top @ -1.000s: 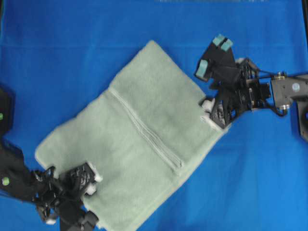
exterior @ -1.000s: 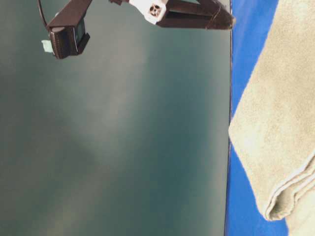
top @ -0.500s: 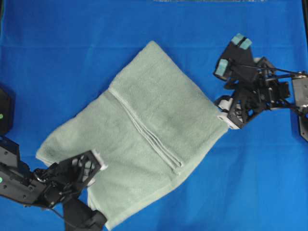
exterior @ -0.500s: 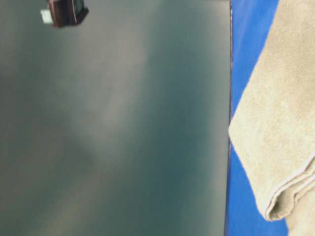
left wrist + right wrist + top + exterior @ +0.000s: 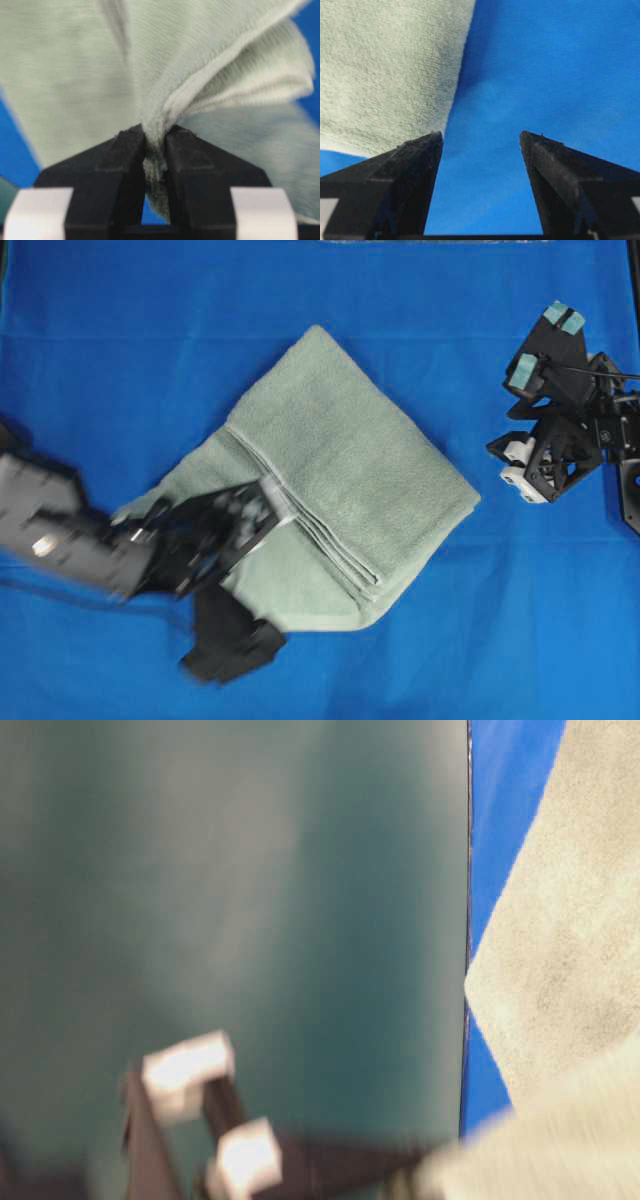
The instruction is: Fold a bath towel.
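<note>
1. Pinching a gathered fold of the bath towel [image 5: 210, 65], my left gripper [image 5: 156, 142] is clamped on it above the blue table cover [image 5: 150, 360].
2. My right gripper [image 5: 481, 137] hangs wide apart, just beside the towel's right corner.

A bright blue cloth [image 5: 120, 370] covers the whole desk, spread flat with faint crease lines running across it near the far side. Seen from desk level, its edge drops off in a straight line [image 5: 468, 870], and beyond that hangs a plain dark teal backdrop [image 5: 250, 900], smooth and a little hazy, with nothing marked on it.
</note>
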Robot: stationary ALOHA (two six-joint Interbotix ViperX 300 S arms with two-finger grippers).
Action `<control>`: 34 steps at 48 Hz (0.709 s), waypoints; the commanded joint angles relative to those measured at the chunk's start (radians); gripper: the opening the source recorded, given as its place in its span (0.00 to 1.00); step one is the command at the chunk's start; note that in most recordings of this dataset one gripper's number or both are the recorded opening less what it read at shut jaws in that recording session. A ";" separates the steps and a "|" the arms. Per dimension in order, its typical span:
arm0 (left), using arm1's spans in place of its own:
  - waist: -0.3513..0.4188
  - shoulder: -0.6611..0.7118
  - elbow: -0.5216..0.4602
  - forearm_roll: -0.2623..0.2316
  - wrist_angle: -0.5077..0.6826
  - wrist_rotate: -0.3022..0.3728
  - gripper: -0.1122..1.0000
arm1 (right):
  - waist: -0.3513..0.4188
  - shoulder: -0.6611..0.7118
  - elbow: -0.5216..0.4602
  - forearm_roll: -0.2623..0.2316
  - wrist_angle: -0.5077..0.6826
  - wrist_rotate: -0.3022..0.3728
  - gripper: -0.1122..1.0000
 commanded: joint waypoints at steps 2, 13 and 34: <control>0.120 0.067 -0.106 0.005 -0.086 0.195 0.17 | 0.005 -0.011 -0.012 -0.011 0.000 -0.002 0.67; 0.308 0.321 -0.407 -0.074 -0.186 0.584 0.17 | 0.023 -0.009 -0.008 -0.023 -0.002 -0.002 0.67; 0.367 0.402 -0.492 -0.443 -0.202 0.529 0.17 | 0.049 -0.012 0.009 -0.051 -0.006 0.002 0.67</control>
